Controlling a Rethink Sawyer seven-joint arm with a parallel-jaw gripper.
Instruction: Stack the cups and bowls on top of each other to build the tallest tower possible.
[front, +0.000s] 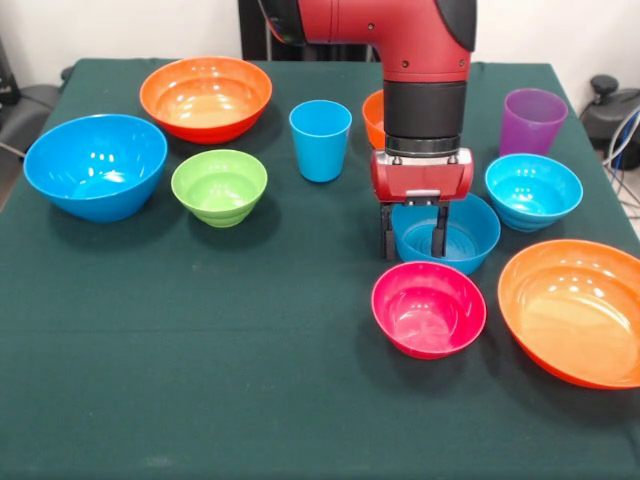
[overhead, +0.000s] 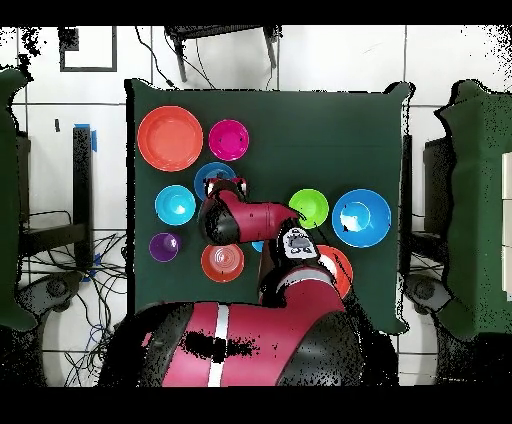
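Pincer (front: 411, 243) hanging at a tilt over the medium blue bowl (front: 446, 233), its two dark fingers (front: 388, 240) spread apart, one at the bowl's outer left wall and one inside the bowl, so straddling the rim but seemingly not yet closed on it; whether touching it, hard to tell. Just in front of this bowl, a pink bowl (front: 428, 309), empty and upright on the green counter (front: 200, 380). To its right, a big orange bowl (front: 575, 310) cut by the picture's edge. Behind, a cyan bowl (front: 533, 190) and a purple cup (front: 531, 121), both standing alone. Partly hidden behind the arm (front: 420, 60), a small orange bowl (front: 373, 117). Further left, a light blue cup (front: 320, 140), a green bowl (front: 219, 186), a large blue bowl (front: 95, 165) and another orange bowl (front: 205, 97). Nothing stacked anywhere: every piece apart on the cloth.
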